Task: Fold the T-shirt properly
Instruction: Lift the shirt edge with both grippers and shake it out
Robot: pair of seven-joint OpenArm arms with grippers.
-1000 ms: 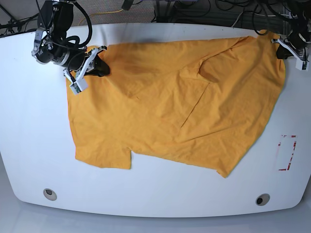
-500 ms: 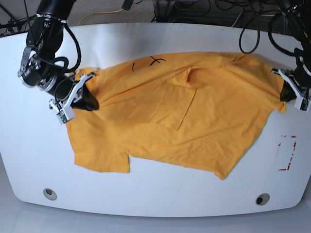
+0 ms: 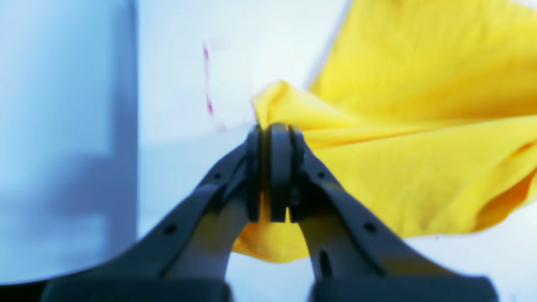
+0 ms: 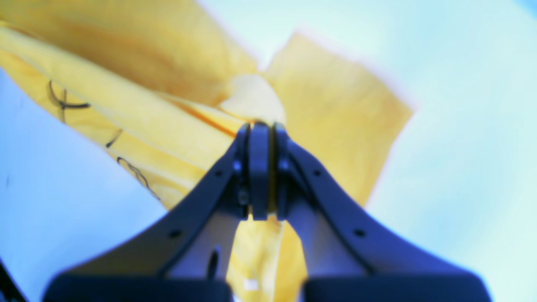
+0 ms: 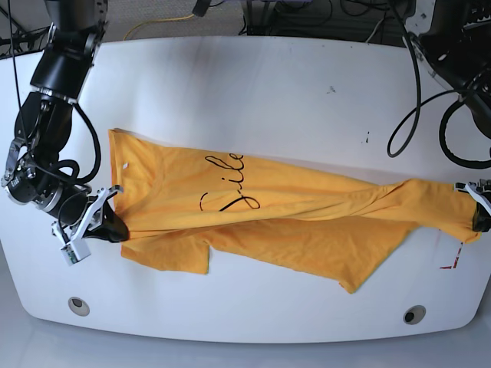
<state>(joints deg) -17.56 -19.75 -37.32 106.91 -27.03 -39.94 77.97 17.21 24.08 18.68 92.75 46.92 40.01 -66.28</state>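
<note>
We judged the fold needed both arms pulling evenly toward the near table (image 5: 245, 326) edge, keeping the cloth taut. The right gripper (image 5: 107, 226) and the left gripper (image 5: 477, 215) each pinched a T-shirt (image 5: 307, 222) corner; the shirt stretched between them mid-table.

Orange-yellow T-shirt (image 5: 307, 222) bearing thin black handwritten script (image 5: 226, 195) and a small white tag (image 5: 125, 165); white table (image 5: 253, 84) with red dashed marking (image 5: 453, 261) beside the shirt; dark grey-black right hand (image 5: 103, 224) and left hand (image 5: 481, 211).
</note>
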